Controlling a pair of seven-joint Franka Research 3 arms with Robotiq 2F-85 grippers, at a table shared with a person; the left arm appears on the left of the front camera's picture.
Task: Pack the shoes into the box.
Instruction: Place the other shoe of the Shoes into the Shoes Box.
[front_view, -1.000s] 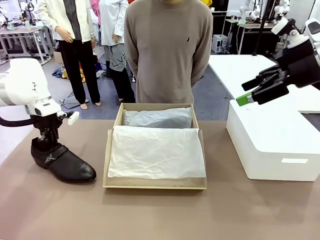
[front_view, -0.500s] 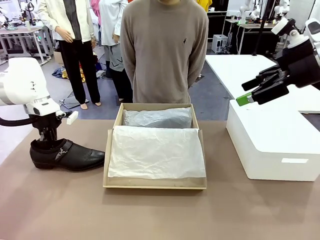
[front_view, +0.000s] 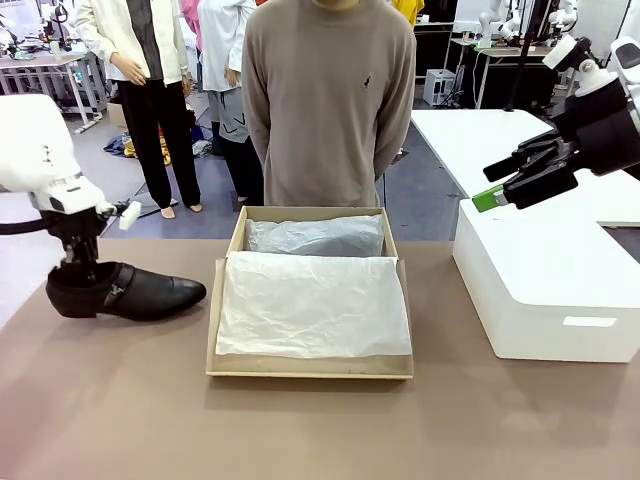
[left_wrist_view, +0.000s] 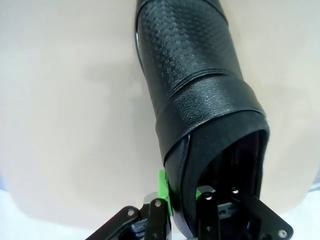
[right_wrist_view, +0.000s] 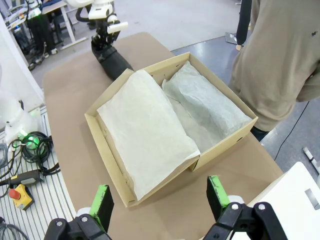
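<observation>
A glossy black shoe (front_view: 128, 292) with a side strap lies level, low at the table's left, its toe pointing right toward the box (front_view: 213, 330). My left gripper (front_view: 75, 268) is shut on the shoe's heel collar. In the left wrist view the shoe (left_wrist_view: 200, 100) stretches away from my left gripper (left_wrist_view: 184, 200), one finger inside the opening and a green pad (left_wrist_view: 162, 192) outside. The tan box (right_wrist_view: 225, 142) is lined with white tissue, with a wrapped bulge (front_view: 315, 237) at its back. My right gripper (front_view: 497, 192) hangs open high on the right; it (right_wrist_view: 159, 200) looks down at the box and the shoe (right_wrist_view: 114, 62).
A large white block-shaped box (front_view: 545, 285) stands at the right under my right gripper. A person in a beige sweater (front_view: 330, 100) stands at the far edge behind the box, hands behind the back. Bare brown tabletop (front_view: 320, 430) runs along the near side.
My left gripper closed on the heel collar and rose slightly to the left. The shoe's toe swung from front-right to point straight at the box. The right arm stayed still.
</observation>
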